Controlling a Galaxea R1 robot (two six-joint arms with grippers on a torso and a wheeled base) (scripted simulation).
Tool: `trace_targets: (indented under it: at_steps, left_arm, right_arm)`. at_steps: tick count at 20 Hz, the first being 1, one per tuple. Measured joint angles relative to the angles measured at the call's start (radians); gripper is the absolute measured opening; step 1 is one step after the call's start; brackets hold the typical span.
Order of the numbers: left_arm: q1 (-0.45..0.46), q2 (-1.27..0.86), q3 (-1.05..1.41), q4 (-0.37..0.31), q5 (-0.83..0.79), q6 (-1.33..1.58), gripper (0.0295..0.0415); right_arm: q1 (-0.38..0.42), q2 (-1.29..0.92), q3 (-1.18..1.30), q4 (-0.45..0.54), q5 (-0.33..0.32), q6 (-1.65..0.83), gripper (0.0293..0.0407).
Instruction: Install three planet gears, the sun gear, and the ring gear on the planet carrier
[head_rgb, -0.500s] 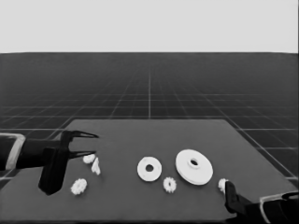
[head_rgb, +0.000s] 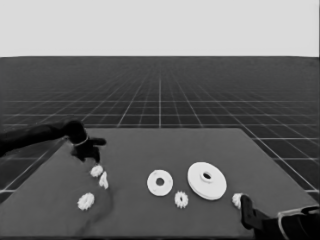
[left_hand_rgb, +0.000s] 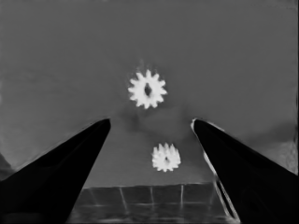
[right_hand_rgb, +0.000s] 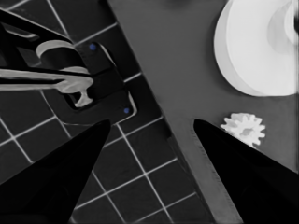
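Note:
My left gripper (head_rgb: 93, 153) hangs open, pointing down over the table's left end, just behind a small gear (head_rgb: 96, 171). In the left wrist view two gears (left_hand_rgb: 147, 88) (left_hand_rgb: 166, 157) lie on the table between and beyond the open fingers (left_hand_rgb: 150, 122), and neither is held. Another gear (head_rgb: 86, 201) lies nearer the front, and a thin white piece (head_rgb: 104, 180) sits beside the first gear. The smaller round part (head_rgb: 160, 182) and the larger round part (head_rgb: 206, 180) rest mid-table with a gear (head_rgb: 181, 199) in front of them. My right gripper (head_rgb: 246, 209) waits open at the lower right.
A gear (head_rgb: 236, 200) lies by the right gripper, also seen in the right wrist view (right_hand_rgb: 243, 127) next to the larger round part (right_hand_rgb: 252, 51). Dark machinery with blue lights (right_hand_rgb: 88, 88) stands past the table's edge there.
The left arm has swung up and now reaches in from higher at the left, its gripper turned down over the gears. The right arm and all parts have stayed put.

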Motion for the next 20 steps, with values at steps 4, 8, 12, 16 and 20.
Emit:
trace_targets:
  at_steps: [4, 8, 12, 16, 20]
  left_arm:
    - [0.005, 0.067, -0.158, -0.051, 0.024, 0.025, 0.0385]
    - [0.169, 0.142, -0.310, 0.026, -0.112, 0.077, 0.0385]
    - [0.185, 0.156, -0.340, 0.031, -0.129, 0.089, 0.0385]
    - [0.187, 0.158, -0.344, 0.031, -0.132, 0.091, 0.0315]
    - [0.187, 0.158, -0.344, 0.031, -0.132, 0.091, 0.0312]
  right_arm:
    - [0.000, 0.000, 0.000, -0.001, 0.000, 0.000, 0.0385]
    - [0.000, 0.000, 0.000, -0.001, 0.000, 0.000, 0.0385]
    - [0.000, 0.000, 0.000, -0.001, 0.000, 0.000, 0.0385]
    - [0.000, 0.000, 0.000, -0.001, 0.000, 0.000, 0.0385]
    - [0.000, 0.000, 0.000, -0.001, 0.000, 0.000, 0.0385]
